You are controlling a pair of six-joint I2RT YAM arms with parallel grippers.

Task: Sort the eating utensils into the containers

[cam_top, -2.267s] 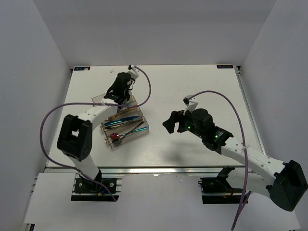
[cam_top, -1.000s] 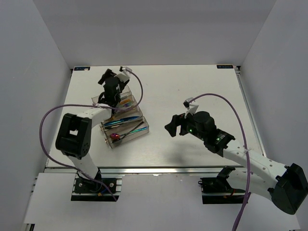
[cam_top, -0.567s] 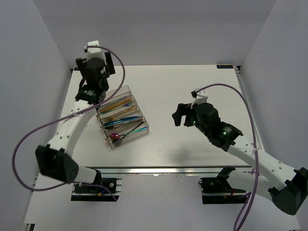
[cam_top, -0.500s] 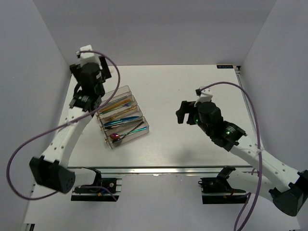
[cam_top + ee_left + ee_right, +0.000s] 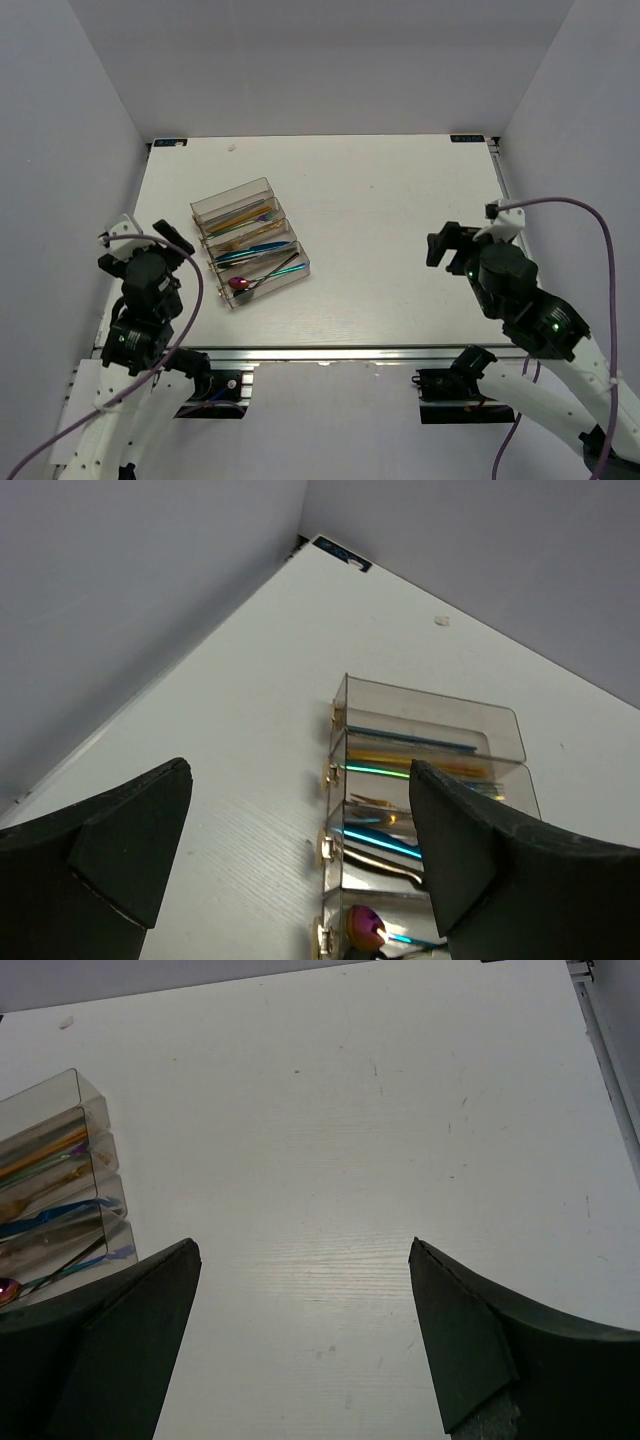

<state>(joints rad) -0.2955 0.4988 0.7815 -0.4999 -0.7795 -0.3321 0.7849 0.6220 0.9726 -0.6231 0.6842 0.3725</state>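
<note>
The containers are one clear tray of narrow compartments lying left of the table's middle. The eating utensils lie inside it: gold and orange pieces in the far slots, a blue one lower down, and a purple-red spoon in the nearest slot. My left gripper hangs open near the table's left front edge, well apart from the tray, holding nothing. The left wrist view looks along the tray between wide-apart fingers. My right gripper is open and empty at the right.
White walls close in the table on three sides. A metal rail runs along the near edge by the arm bases. A small white speck lies near the far edge. Purple cables loop off both arms.
The left arm has lifted away from the tray's far compartments and swung back to the near left, its jaws opening. The right arm has drawn back to the right.
</note>
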